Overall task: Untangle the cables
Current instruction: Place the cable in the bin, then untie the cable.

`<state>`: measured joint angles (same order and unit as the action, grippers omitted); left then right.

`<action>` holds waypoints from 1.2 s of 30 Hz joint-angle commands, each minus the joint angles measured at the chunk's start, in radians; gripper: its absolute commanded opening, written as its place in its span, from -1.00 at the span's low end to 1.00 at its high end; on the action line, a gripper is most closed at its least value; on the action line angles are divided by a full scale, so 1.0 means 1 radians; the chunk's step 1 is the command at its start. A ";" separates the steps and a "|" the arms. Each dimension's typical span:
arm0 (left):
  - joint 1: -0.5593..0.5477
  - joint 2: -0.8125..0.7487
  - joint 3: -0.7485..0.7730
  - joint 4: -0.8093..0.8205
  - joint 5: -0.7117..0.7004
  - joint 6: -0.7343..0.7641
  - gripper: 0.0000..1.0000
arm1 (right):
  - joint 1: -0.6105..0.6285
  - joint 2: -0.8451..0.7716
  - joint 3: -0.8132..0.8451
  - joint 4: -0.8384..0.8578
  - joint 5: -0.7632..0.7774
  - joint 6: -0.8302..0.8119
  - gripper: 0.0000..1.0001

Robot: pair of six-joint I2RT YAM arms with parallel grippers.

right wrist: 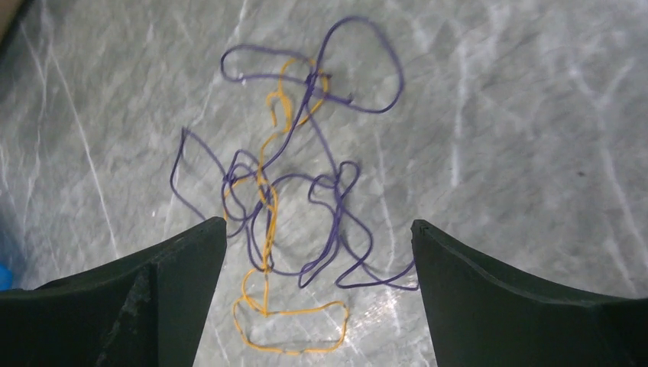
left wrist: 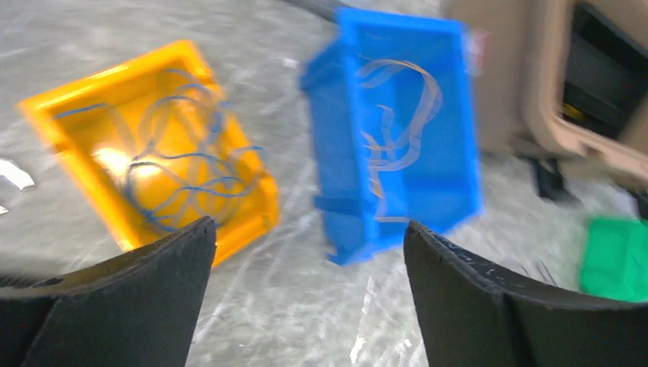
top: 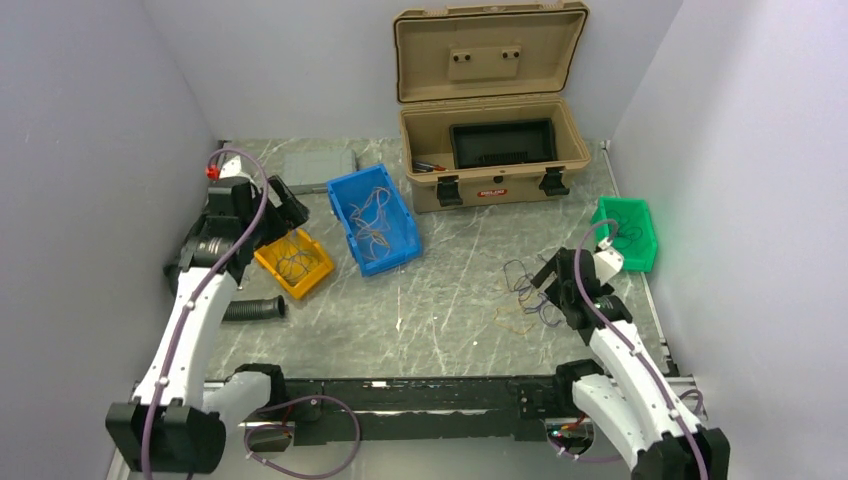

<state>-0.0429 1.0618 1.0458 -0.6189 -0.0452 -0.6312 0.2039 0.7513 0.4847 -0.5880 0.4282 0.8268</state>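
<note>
From above, the tangle [top: 524,298] of purple and orange wires lay on the table [top: 440,300] at the right, just left of the right pincer [top: 548,280]. It was well apart from the left pincer [top: 288,205], which hung at the far left over the yellow bin [top: 296,264]. The right arm was plainly the nearer one.

The left wrist view was blurred, but the left pincer's jaws stood wide apart with nothing between them. Blue wires [left wrist: 176,153] lay loose in the yellow bin below, and pale wires [left wrist: 397,115] in the blue bin [left wrist: 451,153] to its right.

In the right wrist view the jaws were spread wide and empty, and the tangle lay flat on the table under the gap, a little toward the left jaw. Its long axis ran far to near, across the line between the jaw tips. The orange strand [right wrist: 269,229] followed that axis down the middle, and its near loop lay free of the rest — probably the easier place to pinch.
</note>
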 commanded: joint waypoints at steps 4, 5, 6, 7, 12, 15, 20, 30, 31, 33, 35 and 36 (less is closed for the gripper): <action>-0.096 -0.167 -0.167 0.268 0.512 0.149 0.99 | -0.025 0.159 0.016 0.122 -0.241 -0.080 0.52; -0.132 -0.179 -0.176 0.273 0.515 0.156 0.99 | -0.024 0.171 0.017 0.126 -0.244 -0.070 0.36; -0.172 -0.185 -0.175 0.263 0.495 0.167 0.99 | -0.025 0.178 0.014 0.133 -0.246 -0.061 0.17; -0.210 -0.189 -0.173 0.255 0.464 0.183 0.99 | -0.025 0.176 0.010 0.139 -0.250 -0.053 0.01; -0.351 -0.188 -0.211 0.325 0.469 0.205 0.99 | -0.006 0.147 -0.011 0.221 -0.429 -0.083 -1.00; -0.421 -0.163 -0.254 0.412 0.497 0.208 0.99 | 0.099 0.159 0.034 0.230 -0.517 -0.079 -1.00; -0.519 -0.085 -0.265 0.477 0.507 0.245 0.99 | 0.296 0.197 0.166 0.180 -0.512 -0.052 -0.81; -0.732 0.083 -0.286 0.597 0.380 0.261 0.99 | 0.307 0.149 0.206 0.010 -0.187 -0.047 0.88; -0.761 0.105 -0.282 0.606 0.361 0.256 0.99 | 0.302 0.145 0.200 -0.007 -0.149 -0.048 0.87; -0.811 0.163 -0.272 0.611 0.321 0.236 0.99 | 0.266 0.154 0.187 -0.030 -0.114 -0.067 0.95; -0.848 0.204 -0.260 0.650 0.288 0.206 0.99 | 0.192 0.189 0.175 -0.038 -0.143 -0.101 1.00; -0.863 0.220 -0.257 0.664 0.282 0.194 0.99 | 0.162 0.202 0.164 -0.023 -0.165 -0.122 1.00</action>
<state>-0.8471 1.2263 0.7628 -0.0555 0.3149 -0.3935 0.4622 0.9203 0.6662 -0.5652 0.2070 0.7597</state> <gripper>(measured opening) 0.994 0.992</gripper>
